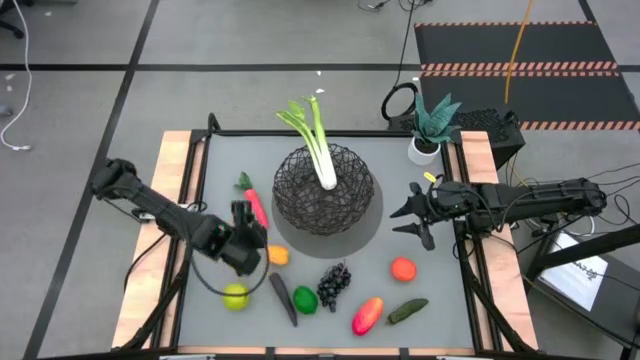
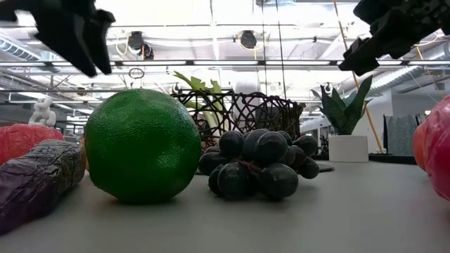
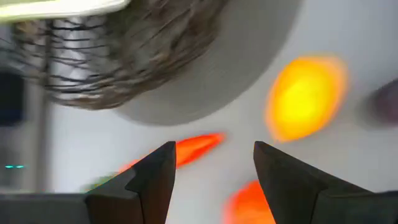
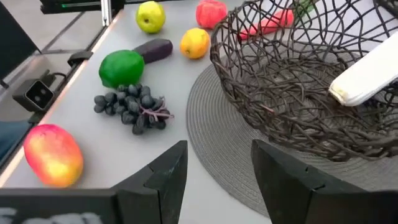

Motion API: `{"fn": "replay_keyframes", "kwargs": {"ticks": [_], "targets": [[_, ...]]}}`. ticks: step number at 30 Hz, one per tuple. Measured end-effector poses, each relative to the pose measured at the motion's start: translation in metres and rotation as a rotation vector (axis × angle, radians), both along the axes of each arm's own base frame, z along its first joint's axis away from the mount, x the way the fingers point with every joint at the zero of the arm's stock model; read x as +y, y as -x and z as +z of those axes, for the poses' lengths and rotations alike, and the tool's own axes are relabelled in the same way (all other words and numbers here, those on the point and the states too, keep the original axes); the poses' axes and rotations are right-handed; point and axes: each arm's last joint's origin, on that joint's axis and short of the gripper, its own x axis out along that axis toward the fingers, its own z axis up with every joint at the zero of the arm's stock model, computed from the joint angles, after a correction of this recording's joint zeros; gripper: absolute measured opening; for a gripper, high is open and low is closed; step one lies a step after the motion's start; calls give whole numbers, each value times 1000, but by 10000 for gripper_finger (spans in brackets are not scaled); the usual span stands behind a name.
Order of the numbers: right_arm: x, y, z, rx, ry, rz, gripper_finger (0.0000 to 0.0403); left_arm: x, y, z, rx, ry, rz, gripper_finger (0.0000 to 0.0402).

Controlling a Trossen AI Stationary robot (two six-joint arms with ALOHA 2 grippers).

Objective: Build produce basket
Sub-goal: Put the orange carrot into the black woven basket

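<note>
Nearest, green fruit [image 2: 142, 145], grapes [image 2: 256, 165], eggplant [image 2: 35, 183] and the rest lie loose on the table; left gripper [image 1: 243, 243] and right gripper [image 1: 418, 215] hover parted, empty; beyond, the basket [image 1: 323, 188] holds only the leek [image 1: 316, 140] (most work remains)

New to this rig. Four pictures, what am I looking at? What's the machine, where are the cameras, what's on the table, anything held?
It is a robot with two dark arms at a table. One camera looks straight down, one sits at table height, and one rides on each wrist, looking past that arm's own two fingers.

On the table, a black wire basket stands on a round grey mat, with a leek already inside. Around it lie a carrot, dark grapes, a green fruit, an eggplant and other toy produce. A potted plant stands at the far corner.

The left end effector hovers open near the carrot. The right end effector waits open beside the basket. Neither holds anything.
</note>
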Motion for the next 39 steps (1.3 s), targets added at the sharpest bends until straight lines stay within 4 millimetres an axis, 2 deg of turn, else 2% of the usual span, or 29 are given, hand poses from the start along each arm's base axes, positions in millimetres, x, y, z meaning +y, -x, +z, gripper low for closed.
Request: {"fn": "replay_keyframes", "kwargs": {"ticks": [3,8,12,16,19,26,30,34,39], "targets": [[0,0,0,-5,26,14,173,25,1,-13,123,-84,-27,218],[-2,0,-1,-12,114,-26,173,63,5,-43,279,-38,56,218],[-5,-1,-9,-16,173,-100,173,80,13,-59,390,-32,31,218],[-5,-3,-16,-66,214,-91,173,90,13,-72,406,-21,-39,219],[-5,-4,-19,-100,230,-85,173,98,12,-71,401,5,-5,219],[-7,-4,-25,-95,280,-121,173,118,6,-63,229,95,360,218],[-8,-3,-25,-94,279,-151,173,124,4,-63,57,228,737,218],[-8,-3,-25,-94,278,-150,173,122,3,-63,-114,335,1121,218],[-8,-3,-25,-95,277,-148,173,121,1,-63,-238,379,1323,218]]}}
